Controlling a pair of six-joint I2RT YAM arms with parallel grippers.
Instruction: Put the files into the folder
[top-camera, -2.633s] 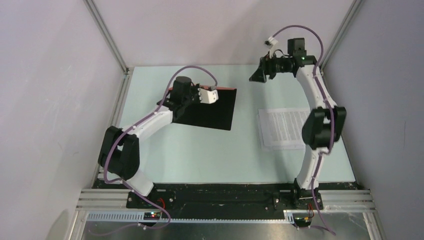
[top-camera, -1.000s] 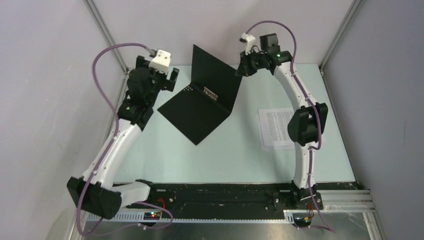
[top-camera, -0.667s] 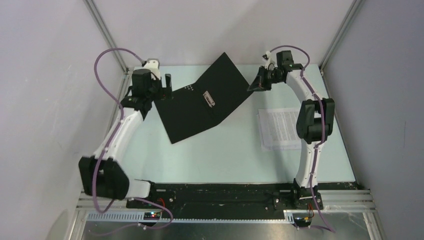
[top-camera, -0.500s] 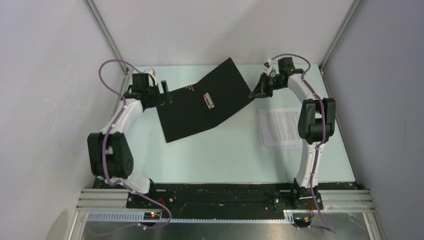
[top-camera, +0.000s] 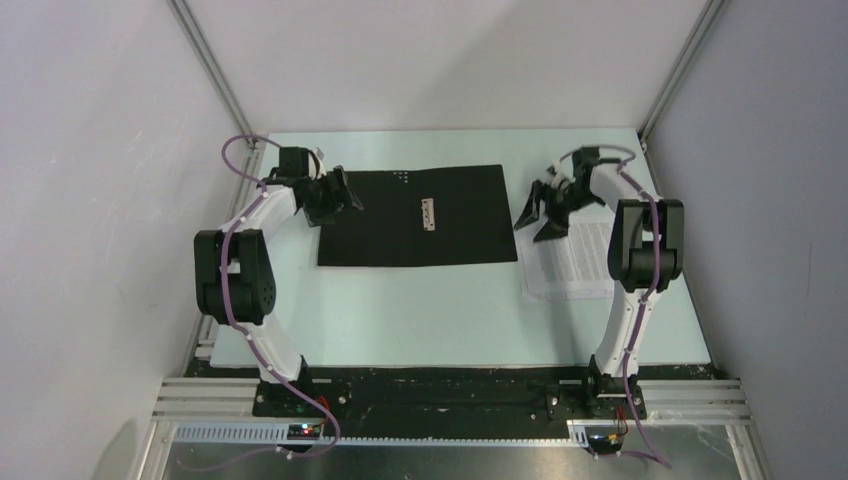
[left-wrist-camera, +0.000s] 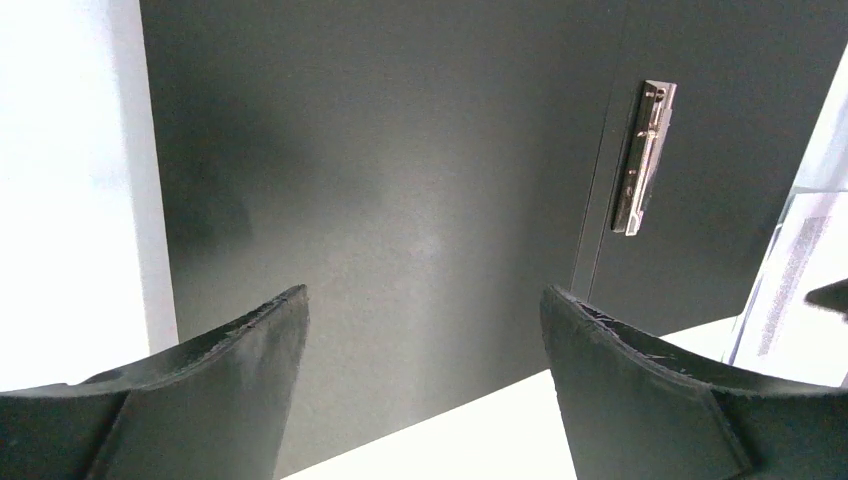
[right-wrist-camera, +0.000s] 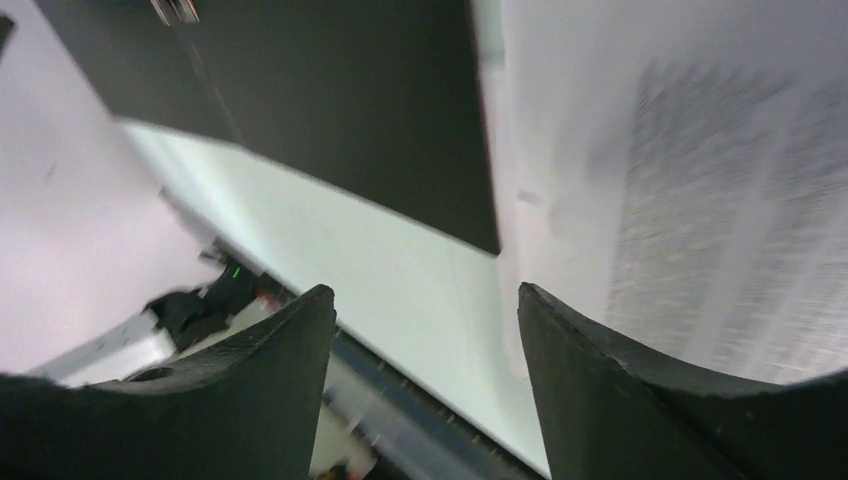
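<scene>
The folder lies opened flat on the table with its black inside up and a metal clip along the hinge. The files, white printed sheets, lie just right of it. My left gripper hovers open over the folder's left half. The left wrist view shows the black folder and its clip beyond the spread fingers. My right gripper is open with nothing in it, between the folder's right edge and the files. The right wrist view shows the folder at left and the files at right.
Metal frame posts and grey walls close in the pale green table on three sides. The black base rail runs along the near edge.
The folder's raised cover came down and the folder now lies flat. My right gripper let go of it, opened, and moved toward the files. My left arm lowered to the folder's left side.
</scene>
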